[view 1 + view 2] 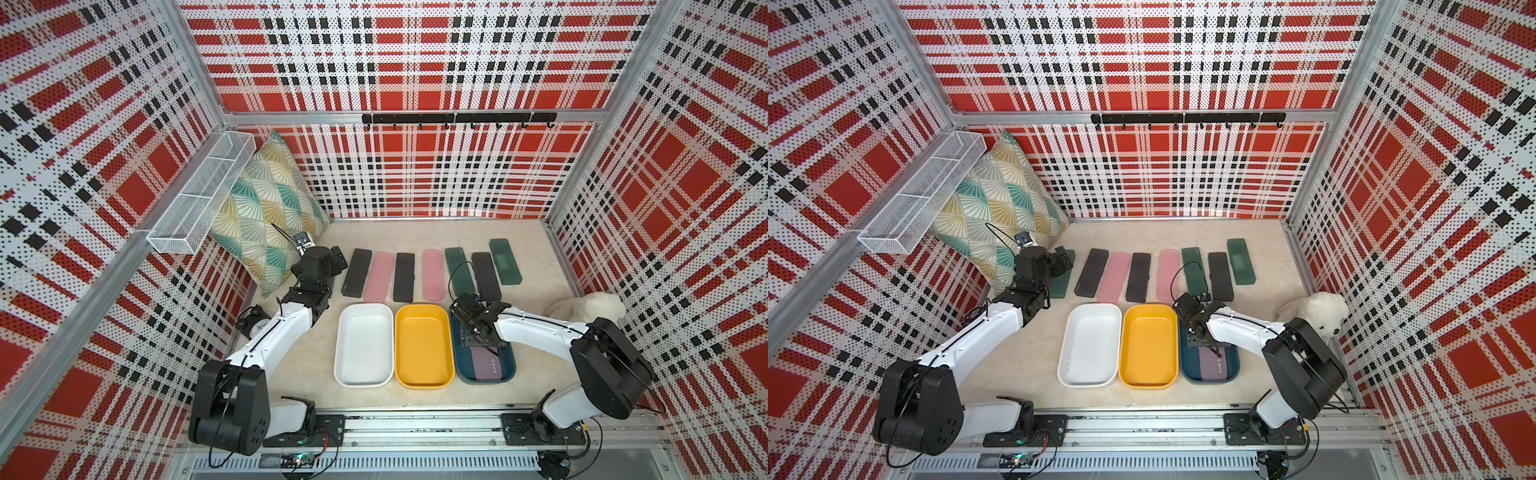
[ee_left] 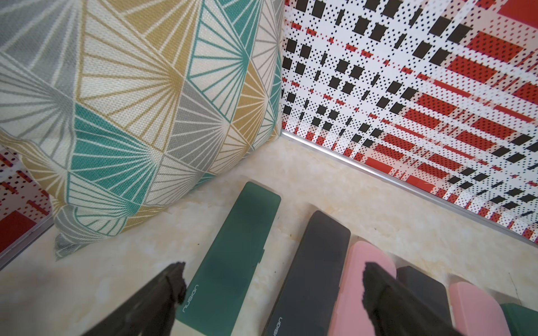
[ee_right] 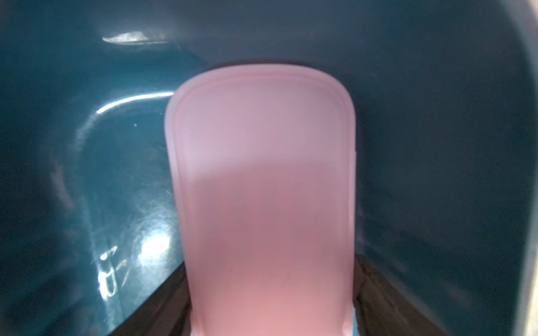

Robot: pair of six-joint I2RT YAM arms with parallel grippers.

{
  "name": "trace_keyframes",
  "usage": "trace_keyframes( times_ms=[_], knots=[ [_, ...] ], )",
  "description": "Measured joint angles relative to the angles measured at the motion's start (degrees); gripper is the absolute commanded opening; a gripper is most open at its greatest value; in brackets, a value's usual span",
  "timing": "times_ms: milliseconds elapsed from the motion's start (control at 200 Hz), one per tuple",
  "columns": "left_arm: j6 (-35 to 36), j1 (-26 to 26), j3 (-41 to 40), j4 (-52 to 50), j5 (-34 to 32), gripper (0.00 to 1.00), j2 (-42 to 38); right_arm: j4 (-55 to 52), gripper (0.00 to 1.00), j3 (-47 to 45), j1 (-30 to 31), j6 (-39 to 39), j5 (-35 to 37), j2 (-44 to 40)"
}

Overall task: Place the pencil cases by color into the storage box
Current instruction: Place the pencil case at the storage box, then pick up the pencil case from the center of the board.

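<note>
- Right gripper [image 3: 270,293] clamps pink case [image 3: 262,174] low inside blue tub [image 3: 87,174], at 3 o'clock of yellow tub [image 1: 424,345].
- Risk: a tilted release props the case on the tub wall.
- Left gripper [image 2: 273,275], jaws wide, is over green case [image 2: 233,247]; a finger may clip black case [image 2: 314,276] at its 3 o'clock.

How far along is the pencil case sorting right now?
Done: nothing released yet. In hand: the right gripper holds one pale pink hard pencil case inside the dark blue plastic tub. The open left gripper hovers over the dark green case at the row's end. Left: all eight cases in the row; white tub and yellow tub are empty.
</note>
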Motion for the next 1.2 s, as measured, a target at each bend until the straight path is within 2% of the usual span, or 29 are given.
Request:
trace_keyframes(
  times_ms=[256,556,606,847,1022,1197],
  knots=[
    [0.0,0.3,0.0,-0.5,-0.4,0.99,0.7,-0.2,0.88,1.0,1.5,0.2,0.8,1.0],
    [0.3,0.7,0.0,-1.8,-0.3,0.99,1.9,-1.0,0.92,2.5,2.6,0.2,1.2,2.1],
    [0.4,0.8,0.0,-1.9,-0.2,0.99,2.0,-1.2,0.95,2.5,2.6,0.2,1.3,2.1],
    [0.7,1.0,0.5,-2.1,0.1,1.0,3.0,-3.0,0.96,2.7,3.1,0.2,1.8,1.6],
    [0.7,2.7,1.8,-2.7,0.5,1.0,4.8,-5.0,0.96,3.4,3.9,0.0,1.8,-2.1],
    [1.4,7.0,4.9,-3.6,3.6,1.0,9.0,-5.9,0.96,4.7,4.0,-0.9,1.4,-9.2]
  ],
)
